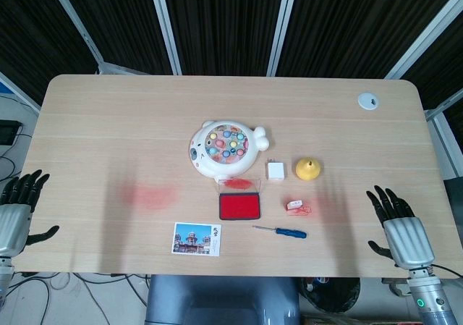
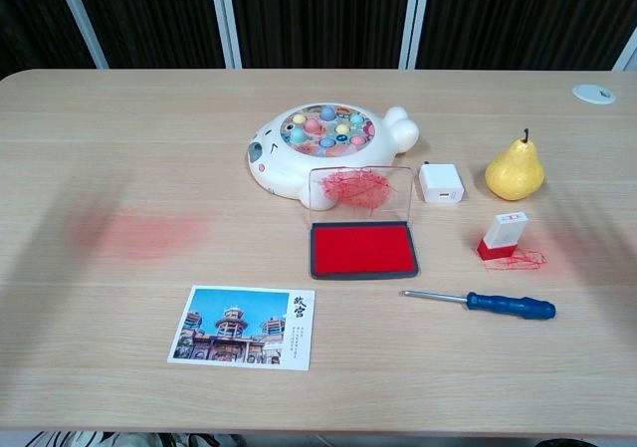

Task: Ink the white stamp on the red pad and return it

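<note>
**Stamp untouched, both hands waiting at the desk's near edge**

From the head view, the left hand [image 1: 18, 209] hung off the near left corner of the desk [image 1: 94, 122] and the right hand [image 1: 398, 227] sat over the near right edge. Both had their fingers spread and held nothing. The white stamp [image 1: 295, 205] lay right of the red pad [image 1: 240, 207], nearer the right hand but well apart from it. By that layout, the task had not begun: the first step, grasping the stamp, was still ahead. The next move looked to call for the right hand to reach in, close on the stamp's body, and avoid the blue-handled screwdriver [image 1: 281, 231] lying just in front.

The chest view showed neither hand. It did show what the head view blurred: the stamp [image 2: 504, 235] stood upright on its red base amid red scribbled marks, the pad [image 2: 363, 249] lay open with its clear lid [image 2: 360, 188] raised and smeared red, and the yellow shape behind was a pear [image 2: 516, 171].
</note>
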Tool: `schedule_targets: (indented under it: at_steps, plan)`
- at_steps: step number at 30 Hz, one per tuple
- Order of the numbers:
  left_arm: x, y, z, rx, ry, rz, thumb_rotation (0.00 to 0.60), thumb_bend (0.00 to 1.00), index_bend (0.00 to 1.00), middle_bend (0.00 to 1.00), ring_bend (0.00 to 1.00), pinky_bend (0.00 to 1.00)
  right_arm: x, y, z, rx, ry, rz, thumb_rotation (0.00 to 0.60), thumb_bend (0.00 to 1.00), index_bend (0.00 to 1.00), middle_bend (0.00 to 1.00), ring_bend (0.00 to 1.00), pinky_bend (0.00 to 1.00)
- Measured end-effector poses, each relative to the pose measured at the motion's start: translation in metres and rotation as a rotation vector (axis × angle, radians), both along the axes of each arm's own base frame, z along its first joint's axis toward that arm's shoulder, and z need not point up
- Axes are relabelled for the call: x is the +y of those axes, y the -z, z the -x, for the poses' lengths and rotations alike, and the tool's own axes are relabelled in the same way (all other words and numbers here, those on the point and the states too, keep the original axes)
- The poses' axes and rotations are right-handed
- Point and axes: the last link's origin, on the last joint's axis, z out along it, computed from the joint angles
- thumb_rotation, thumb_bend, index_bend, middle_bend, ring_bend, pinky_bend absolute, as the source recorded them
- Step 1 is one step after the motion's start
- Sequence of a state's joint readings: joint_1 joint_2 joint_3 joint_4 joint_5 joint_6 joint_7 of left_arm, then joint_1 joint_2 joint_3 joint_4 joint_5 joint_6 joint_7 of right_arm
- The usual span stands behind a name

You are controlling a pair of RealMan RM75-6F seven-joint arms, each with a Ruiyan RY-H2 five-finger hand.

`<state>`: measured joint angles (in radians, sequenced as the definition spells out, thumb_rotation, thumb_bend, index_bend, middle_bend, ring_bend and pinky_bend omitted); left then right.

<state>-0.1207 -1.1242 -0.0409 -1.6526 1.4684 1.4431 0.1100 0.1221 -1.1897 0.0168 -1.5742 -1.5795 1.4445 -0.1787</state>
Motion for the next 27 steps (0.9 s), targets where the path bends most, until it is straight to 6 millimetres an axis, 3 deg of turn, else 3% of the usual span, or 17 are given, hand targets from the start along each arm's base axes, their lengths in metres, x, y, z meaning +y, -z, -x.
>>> schedule_targets:
  at_steps: [12,21,27]
  plan:
    - [-0.002,-0.002,0.000,-0.009,0.002,-0.004,0.600,0.00,0.00,0.00,0.00,0.00,0.003,0.002,-0.005,-0.018,-0.008,-0.019,0.600,0.11,0.00,0.00,0.00,0.18]
    - [0.001,-0.001,0.001,-0.018,-0.004,0.002,0.600,0.00,0.00,0.00,0.00,0.00,-0.002,0.008,-0.023,-0.040,-0.035,-0.065,0.600,0.10,0.00,0.00,0.00,0.18]
    - [0.001,-0.003,0.001,-0.022,-0.013,0.011,0.600,0.00,0.00,0.00,0.00,0.00,-0.012,0.023,-0.040,-0.031,-0.063,-0.118,0.600,0.14,0.00,0.01,0.00,0.19]
